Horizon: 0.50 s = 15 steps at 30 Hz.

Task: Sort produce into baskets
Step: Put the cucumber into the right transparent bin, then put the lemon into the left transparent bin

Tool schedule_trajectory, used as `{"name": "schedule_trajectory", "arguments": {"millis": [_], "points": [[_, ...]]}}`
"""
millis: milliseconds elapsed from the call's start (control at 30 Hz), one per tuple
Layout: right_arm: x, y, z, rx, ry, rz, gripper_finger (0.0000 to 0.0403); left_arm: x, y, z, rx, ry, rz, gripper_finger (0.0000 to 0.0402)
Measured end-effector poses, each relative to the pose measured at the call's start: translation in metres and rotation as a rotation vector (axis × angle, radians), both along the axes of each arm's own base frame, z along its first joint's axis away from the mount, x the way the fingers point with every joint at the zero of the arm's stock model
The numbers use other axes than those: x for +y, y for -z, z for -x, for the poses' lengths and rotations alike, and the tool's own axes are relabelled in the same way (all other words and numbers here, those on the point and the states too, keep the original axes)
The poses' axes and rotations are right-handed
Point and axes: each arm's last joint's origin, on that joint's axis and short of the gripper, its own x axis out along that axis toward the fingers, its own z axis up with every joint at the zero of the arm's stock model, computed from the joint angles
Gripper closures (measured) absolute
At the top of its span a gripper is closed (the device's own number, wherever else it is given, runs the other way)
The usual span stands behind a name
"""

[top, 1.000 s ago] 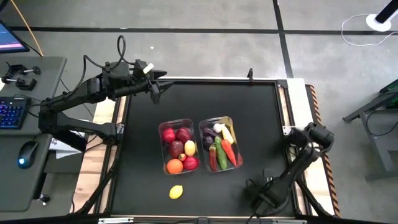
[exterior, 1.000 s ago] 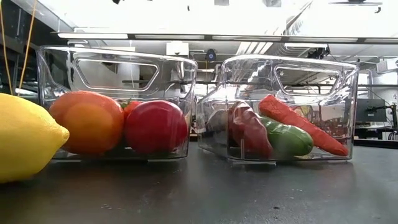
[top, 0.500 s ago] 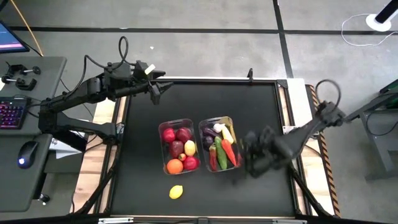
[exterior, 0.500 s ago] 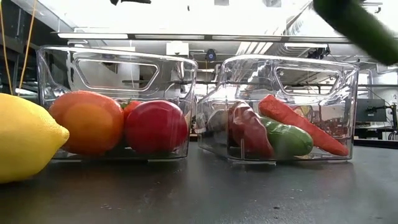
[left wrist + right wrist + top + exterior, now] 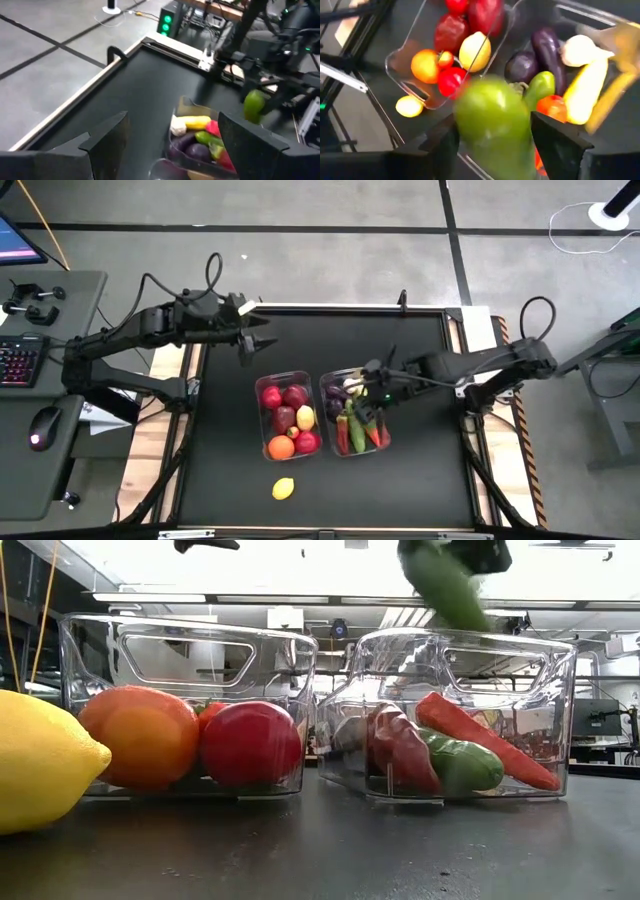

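Two clear baskets stand side by side mid-table. The left basket [image 5: 288, 415] holds red apples, a lemon and an orange. The right basket [image 5: 354, 412] holds eggplants, a banana, a green cucumber, a carrot and a red chili. A loose lemon [image 5: 284, 489] lies on the table near the front edge, large at the left of the low view [image 5: 45, 762]. My right gripper [image 5: 368, 398] is over the right basket, shut on a green cucumber [image 5: 440, 585]. My left gripper [image 5: 252, 340] is open and empty at the far left of the table. My right gripper pinches the green cucumber [image 5: 492, 120] between its two fingers [image 5: 560, 142], one on each side. It has the cucumber's upper end [image 5: 425, 560] and comes from above, slanting in from the table's right. The cucumber hangs tilted below the fingers, clear of the basket's rim.
The black table [image 5: 420, 340] is bare behind and to the right of the baskets. The right basket's rim [image 5: 470, 638] is just below the hanging cucumber. A desk with a keyboard and a mouse stands off the table's left side.
My right arm has swung from the table's right edge toward the baskets with the green cucumber and now hangs over the right basket. My left gripper has shifted slightly toward the baskets and stays open.
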Motion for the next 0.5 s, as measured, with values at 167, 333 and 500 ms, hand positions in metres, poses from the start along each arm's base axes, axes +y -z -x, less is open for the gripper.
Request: {"name": "schedule_trajectory", "arguments": {"millis": [167,333,500], "points": [[-0.009,0.011,-0.008,0.001,-0.004,-0.006,0.0163,-0.009,0.004,0.0,0.044,0.038,0.017,0.0108],[-0.014,0.005,-0.004,-0.015,-0.034,0.011,0.0162,-0.019,0.009,-0.001,0.066,0.075,0.058,0.0108],[-0.019,-0.007,0.018,0.014,-0.002,0.059,0.0162,-0.048,0.034,-0.01,0.098,0.254,0.193,0.0108]]}}
